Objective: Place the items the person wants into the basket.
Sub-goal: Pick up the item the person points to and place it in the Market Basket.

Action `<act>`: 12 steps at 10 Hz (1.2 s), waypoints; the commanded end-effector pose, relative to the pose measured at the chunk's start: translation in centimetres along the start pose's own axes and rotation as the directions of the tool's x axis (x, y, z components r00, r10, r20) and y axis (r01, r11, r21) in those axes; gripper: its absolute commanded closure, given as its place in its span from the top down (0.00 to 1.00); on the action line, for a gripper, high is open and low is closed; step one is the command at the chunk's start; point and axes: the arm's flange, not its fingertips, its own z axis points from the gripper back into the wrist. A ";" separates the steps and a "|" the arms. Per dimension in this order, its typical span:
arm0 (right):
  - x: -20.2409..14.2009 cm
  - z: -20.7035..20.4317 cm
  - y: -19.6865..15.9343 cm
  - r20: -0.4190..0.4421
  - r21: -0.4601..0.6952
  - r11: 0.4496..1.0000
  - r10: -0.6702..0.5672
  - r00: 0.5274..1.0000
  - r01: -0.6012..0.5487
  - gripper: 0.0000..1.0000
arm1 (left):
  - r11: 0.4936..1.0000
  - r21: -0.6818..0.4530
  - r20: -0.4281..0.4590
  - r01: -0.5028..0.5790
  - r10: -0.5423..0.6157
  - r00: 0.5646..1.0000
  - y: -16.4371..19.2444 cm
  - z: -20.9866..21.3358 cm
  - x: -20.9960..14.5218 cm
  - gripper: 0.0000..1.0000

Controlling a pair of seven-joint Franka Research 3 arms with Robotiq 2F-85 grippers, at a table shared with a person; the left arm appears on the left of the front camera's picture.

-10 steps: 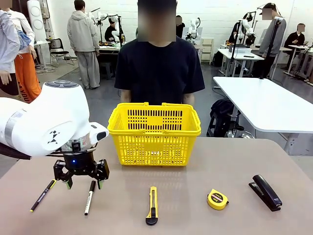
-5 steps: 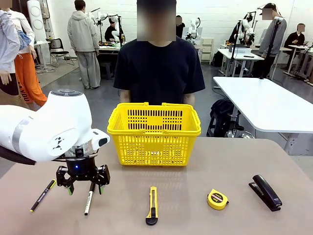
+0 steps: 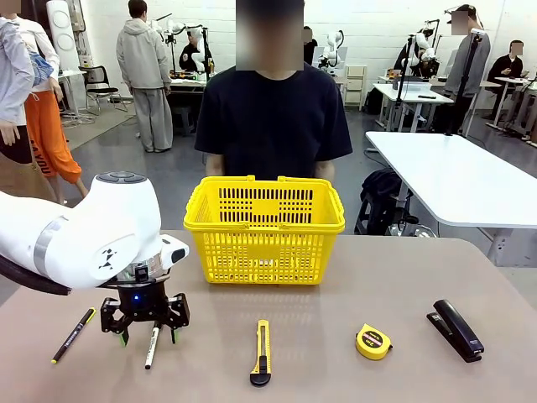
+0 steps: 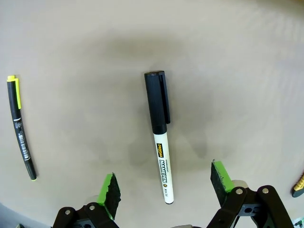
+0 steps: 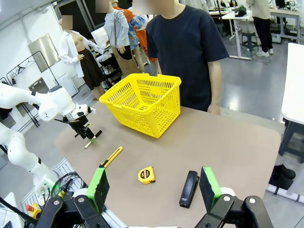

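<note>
Moved: my left gripper (image 3: 149, 337) has sunk lower and now straddles the white marker (image 4: 159, 142).
Claw: wide open, holding nothing.
Marker: flat on the table (image 3: 386, 277), apart from the basket (image 3: 264, 225).
Risk: closing off-centre could roll it away.

One word can be read. In the left wrist view, the white marker (image 4: 160, 156) lying on the table (image 4: 237, 71) carries "NAMEPEN" in black capitals, printed lengthwise along its white barrel. Between that word and the black cap sits a small yellow and black brand patch whose letters are too small to make out. Past the word, toward the tip, there is a bit of tiny print, also unreadable. The slim black pen (image 4: 20, 127) lying apart from it has pale fine print and a small round mark on its barrel, none of it legible. In the front view, the round yellow tape measure (image 3: 372, 342) has a dark label on its face, too small to read.
</note>
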 end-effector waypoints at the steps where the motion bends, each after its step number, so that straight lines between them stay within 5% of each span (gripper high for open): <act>1: 0.1 -0.2 -0.1 0.012 0.006 1.000 0.004 1.000 -0.004 1.00 | 0.999 0.021 0.029 -0.039 0.038 0.999 0.1 -1.2 -0.1 1.00; 4: 0.1 -0.2 -0.1 0.012 0.006 1.000 0.004 1.000 -0.004 1.00 | 0.999 0.005 0.033 -0.032 0.032 0.999 0.1 -1.0 -0.2 1.00; 5: 0.1 -0.2 -0.1 0.012 0.006 1.000 0.004 1.000 -0.004 1.00 | 1.000 -0.005 0.045 -0.016 0.016 0.999 0.2 -0.9 -0.3 0.41; 6: 0.1 -0.2 -0.1 0.012 0.006 1.000 0.004 1.000 -0.004 1.00 | 1.000 -0.003 0.040 -0.008 0.008 0.999 0.3 -0.9 -0.3 0.41; 7: 0.1 -0.2 -0.1 0.012 0.006 1.000 0.004 1.000 -0.004 1.00 | 1.000 -0.003 0.034 -0.009 0.009 0.999 0.4 -0.9 -0.3 0.00; 8: 0.1 -0.2 -0.1 0.012 0.006 1.000 0.004 1.000 -0.004 1.00 | 1.000 -0.005 0.032 -0.008 0.008 0.999 0.4 -0.8 -0.3 0.36; 9: 0.1 -0.2 -0.1 0.012 0.006 1.000 0.004 1.000 -0.004 1.00 | 1.000 -0.004 0.032 -0.007 0.007 0.999 0.4 -0.8 -0.3 0.00; 12: 0.1 -0.2 -0.1 0.012 0.006 1.000 0.004 1.000 -0.004 1.00 | 1.000 0.001 0.025 -0.003 0.003 1.000 0.5 -0.7 -0.3 0.00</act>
